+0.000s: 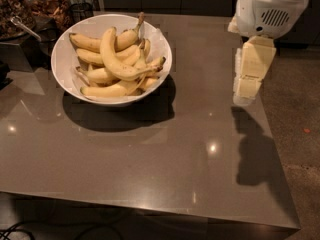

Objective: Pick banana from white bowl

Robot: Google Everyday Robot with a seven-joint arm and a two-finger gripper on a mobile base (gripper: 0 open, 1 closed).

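Camera view, looking down on a glossy grey-brown table (150, 159). The white bowl (62, 66) stands on the far left part of the tabletop and throws a dark shadow toward the near right. It holds a pile of yellow bananas (117, 64), the topmost a strongly curved one lying across the heap. The banana (128, 37) of the task lies at the far side of the pile, partly under that curved one, with its long stem rising past the bowl's far rim.

The gripper (243, 91) hangs above the table near its right edge, well apart from the bowl and the fruit. It points downward beneath the arm's white housing (270, 9) at the top right. It is cream-coloured and carries nothing. Whether it is apart or together I cannot tell from this angle. Its shadow (255, 154) falls on the tabletop, on the side nearer the camera.

At the far left, beyond the bowl, stand containers (47, 4) of brown food, and a metal handle (24, 28) slants out beside them. Speckled floor (300, 109) shows to the right of the table.
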